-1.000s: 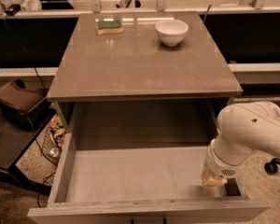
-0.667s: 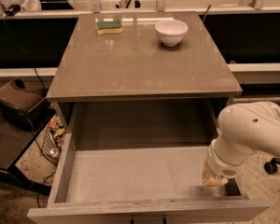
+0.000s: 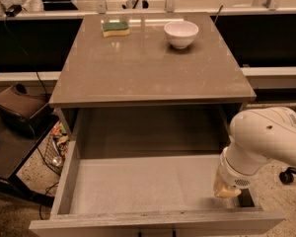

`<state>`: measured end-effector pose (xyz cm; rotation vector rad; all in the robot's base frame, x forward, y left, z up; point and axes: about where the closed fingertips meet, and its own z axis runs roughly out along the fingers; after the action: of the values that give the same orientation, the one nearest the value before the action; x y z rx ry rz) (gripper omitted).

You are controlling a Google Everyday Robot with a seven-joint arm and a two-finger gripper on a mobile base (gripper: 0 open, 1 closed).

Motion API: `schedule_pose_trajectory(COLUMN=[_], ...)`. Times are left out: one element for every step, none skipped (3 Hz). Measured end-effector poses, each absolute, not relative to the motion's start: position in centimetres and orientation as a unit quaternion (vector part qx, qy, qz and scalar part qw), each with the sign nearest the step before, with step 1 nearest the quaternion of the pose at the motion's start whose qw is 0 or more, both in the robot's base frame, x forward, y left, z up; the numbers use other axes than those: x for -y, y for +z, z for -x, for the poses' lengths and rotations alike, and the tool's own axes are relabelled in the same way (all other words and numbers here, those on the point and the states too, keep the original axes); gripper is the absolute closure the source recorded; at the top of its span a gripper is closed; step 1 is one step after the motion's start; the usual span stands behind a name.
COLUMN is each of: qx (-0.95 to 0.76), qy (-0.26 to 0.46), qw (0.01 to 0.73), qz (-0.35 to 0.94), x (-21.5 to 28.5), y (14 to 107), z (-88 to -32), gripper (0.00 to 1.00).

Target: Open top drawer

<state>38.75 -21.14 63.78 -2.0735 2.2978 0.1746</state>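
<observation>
The top drawer [image 3: 143, 186] is pulled far out from under the brown tabletop, showing a deep, plain grey inside with nothing in it. Its front panel [image 3: 158, 223] runs along the bottom edge of the view; the handle is out of view. My white arm [image 3: 266, 142] reaches in from the right. The gripper [image 3: 226, 189] hangs down inside the drawer's right front corner, close to the right wall and the front panel.
On the tabletop [image 3: 148, 63] stand a white bowl [image 3: 181, 33] at the back right and a green-and-yellow sponge [image 3: 115, 28] at the back left. A dark low stand with a brown bag [image 3: 17, 110] and cables is at the left. A chair wheel [image 3: 286, 177] is at the right.
</observation>
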Motion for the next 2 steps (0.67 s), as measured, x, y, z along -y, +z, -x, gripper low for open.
schedule_pose_trajectory(qx=[-0.741,-0.741], qy=[0.056,0.055], qw=[0.021,0.02], qz=[0.669,0.669], x=[21.16,21.17], y=[63.83,63.88], z=[-38.7,-38.64], gripper=[0.12,0.0])
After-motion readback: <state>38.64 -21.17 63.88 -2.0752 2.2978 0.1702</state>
